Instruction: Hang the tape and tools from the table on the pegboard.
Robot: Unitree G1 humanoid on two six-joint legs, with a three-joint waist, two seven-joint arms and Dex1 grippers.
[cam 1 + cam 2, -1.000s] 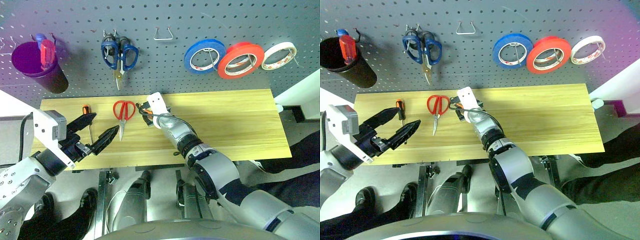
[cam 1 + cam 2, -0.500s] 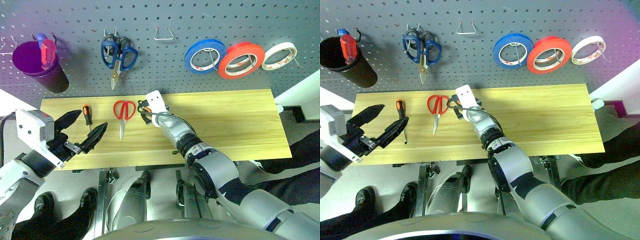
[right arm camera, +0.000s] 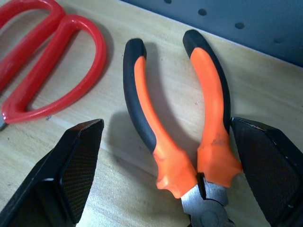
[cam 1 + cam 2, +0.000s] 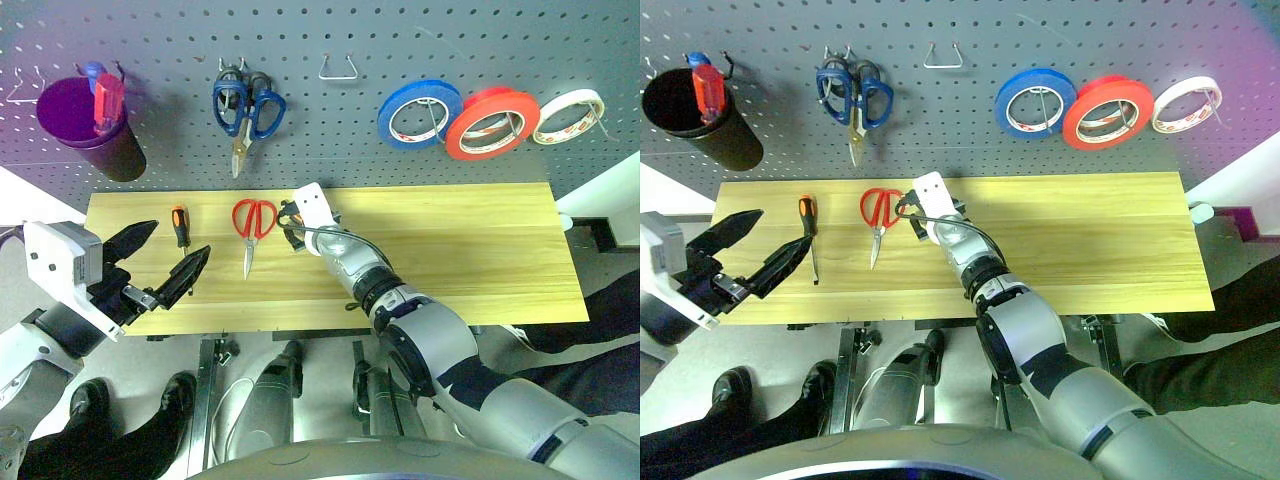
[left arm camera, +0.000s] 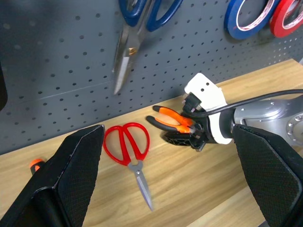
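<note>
Three tools are lying toward the left end of my desk [image 4: 480, 260], near its back edge: the screwdriver [image 4: 180, 228], the red-handled scissors [image 4: 252, 224] and the pliers [image 3: 182, 127]. I am holding my right jaws [image 3: 175, 189] wide apart over the pliers, one finger on each side of the orange-and-black handles, and I cannot tell whether either is touching them. The pliers are resting flat on the wood just beside the scissors' red loops. I am keeping my left jaws [image 4: 165, 262] spread open as well, clamped on nothing, hovering at the desk's front left corner, close to the screwdriver. The red-orange tape [image 4: 492, 123] is hanging on the pegboard [image 4: 330, 140] above the desk's right half, between the blue roll [image 4: 420, 113] and the cream-white roll [image 4: 568, 116]. Blue-handled scissors [image 4: 246, 108] are hanging further left, and a dark cup [image 4: 90, 130] is sitting at the board's far left.
</note>
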